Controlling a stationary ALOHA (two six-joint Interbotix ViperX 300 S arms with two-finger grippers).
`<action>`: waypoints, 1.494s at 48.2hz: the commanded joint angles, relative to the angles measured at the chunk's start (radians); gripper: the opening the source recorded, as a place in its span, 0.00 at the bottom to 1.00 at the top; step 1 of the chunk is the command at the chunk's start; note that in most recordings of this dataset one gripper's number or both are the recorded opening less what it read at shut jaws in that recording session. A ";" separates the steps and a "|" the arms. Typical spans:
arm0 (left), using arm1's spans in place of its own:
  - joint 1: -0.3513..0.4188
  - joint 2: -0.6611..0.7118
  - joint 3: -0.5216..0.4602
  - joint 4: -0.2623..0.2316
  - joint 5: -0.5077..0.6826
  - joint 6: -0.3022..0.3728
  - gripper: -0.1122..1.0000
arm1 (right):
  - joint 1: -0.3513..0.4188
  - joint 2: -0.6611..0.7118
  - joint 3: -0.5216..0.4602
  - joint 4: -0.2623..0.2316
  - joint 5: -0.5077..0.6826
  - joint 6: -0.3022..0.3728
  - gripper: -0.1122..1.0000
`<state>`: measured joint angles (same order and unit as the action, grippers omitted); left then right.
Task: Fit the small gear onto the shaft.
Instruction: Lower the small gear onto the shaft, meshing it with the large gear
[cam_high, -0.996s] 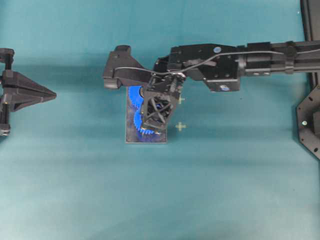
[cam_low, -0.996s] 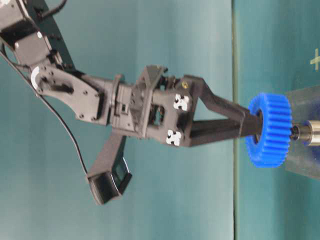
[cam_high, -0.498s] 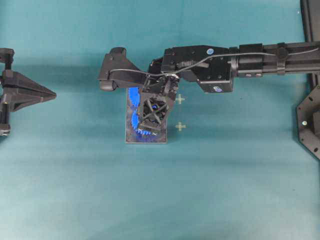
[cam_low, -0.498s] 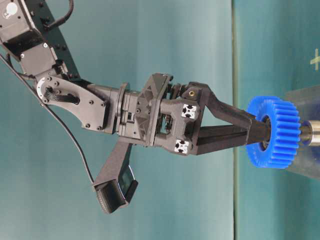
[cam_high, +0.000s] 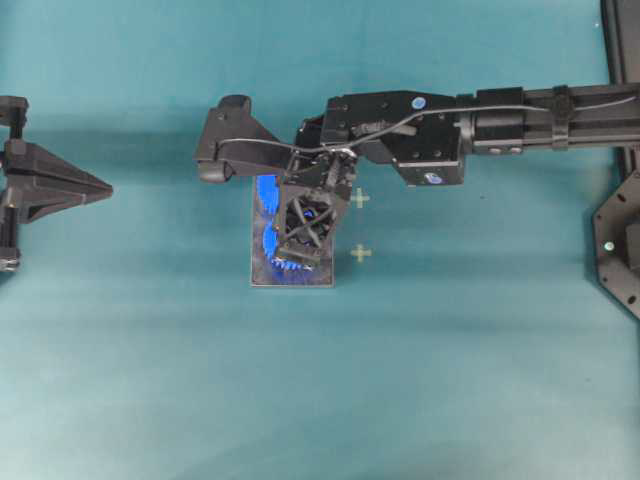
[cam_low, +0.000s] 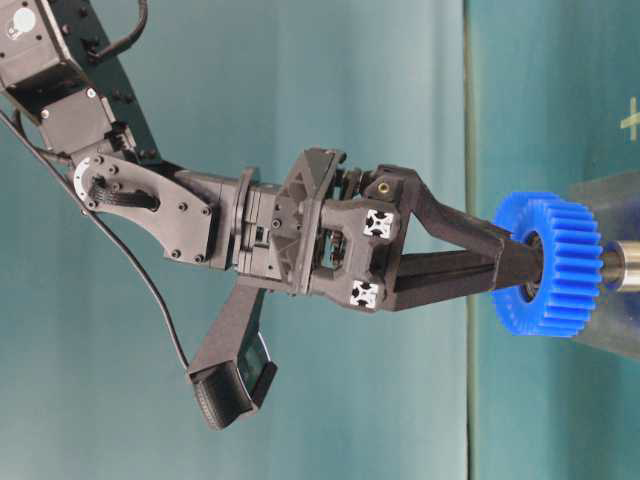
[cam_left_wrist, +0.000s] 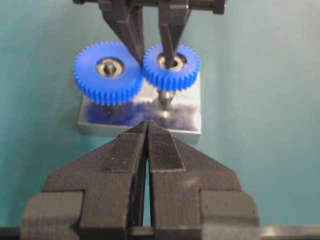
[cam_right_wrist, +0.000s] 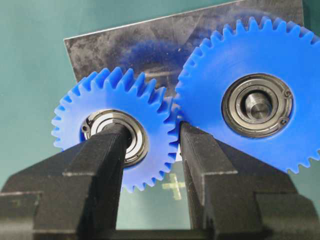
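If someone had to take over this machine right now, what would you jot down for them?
Right pincer: shut on the small gear, one finger on its hub, the other at its toothed edge.
Left pincer: shut, holding nothing, parked away from the plate.
Small gear: above the shaft, beside the larger gear, teeth close or meshing. Part of the shaft shows under it, so it is not fully seated.
Done: gear picked up and brought over the shaft.
Left: press it down fully, open the right pincer, withdraw.
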<state>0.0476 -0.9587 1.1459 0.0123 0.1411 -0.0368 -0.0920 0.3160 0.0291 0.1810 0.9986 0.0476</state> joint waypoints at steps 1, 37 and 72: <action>-0.006 0.003 -0.008 0.002 -0.011 0.000 0.10 | 0.000 -0.014 -0.020 0.000 -0.002 -0.003 0.42; -0.012 0.000 -0.008 0.003 -0.011 -0.002 0.10 | 0.012 -0.224 0.124 0.058 -0.008 0.132 0.79; -0.012 0.000 -0.009 0.002 -0.008 -0.002 0.10 | 0.031 -0.268 0.612 0.224 -0.905 0.250 0.10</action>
<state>0.0368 -0.9649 1.1551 0.0123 0.1381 -0.0383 -0.0721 0.0598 0.6473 0.4034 0.1074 0.2823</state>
